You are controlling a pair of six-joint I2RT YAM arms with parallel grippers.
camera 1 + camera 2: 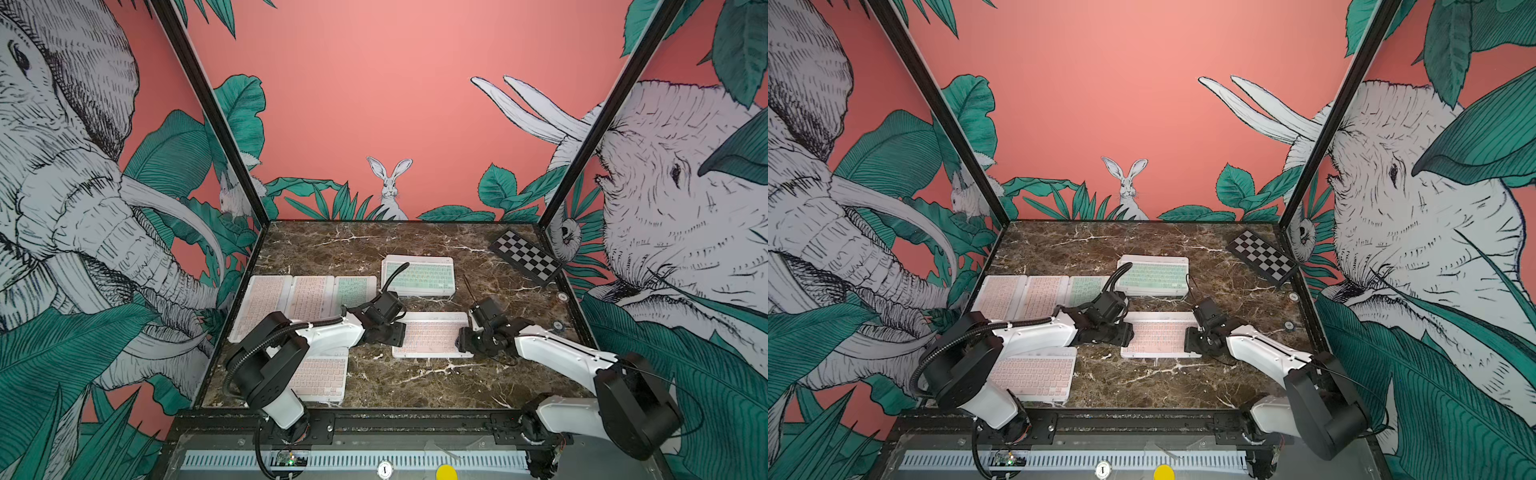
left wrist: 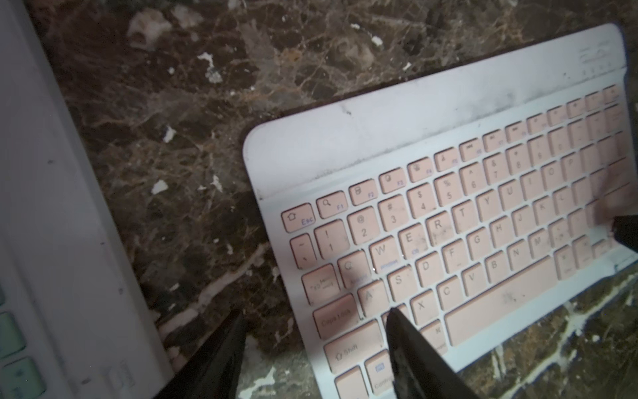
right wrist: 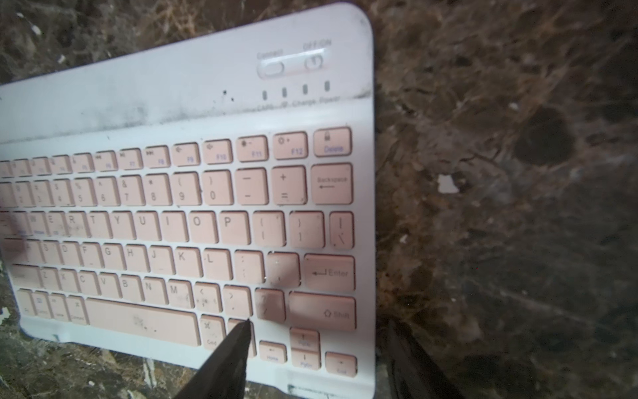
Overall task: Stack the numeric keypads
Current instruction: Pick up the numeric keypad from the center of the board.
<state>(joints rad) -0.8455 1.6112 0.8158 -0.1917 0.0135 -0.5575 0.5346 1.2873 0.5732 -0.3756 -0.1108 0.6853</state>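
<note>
Keypads lie scattered over the marble table. Along the left wall a row of three keypads, two pink and one mint, lies flat and edge to edge, not yet stacked. Nearer, a lone pink keypad lies partly under the left arm.

The left gripper has its jaws apart, straddling the left short edge of the middle pink keypad, with one finger over the keys and one over bare marble. This looks like a way to get at a thin board that offers no grip from above.

Beyond it, the mint-topped pile looks several boards thick and is probably the destination.

The right gripper, jaws also apart, straddles the same keypad's right edge, so the two arms can probably lift it level together. Far right, the checkered board lies well apart from the keypads.
</note>
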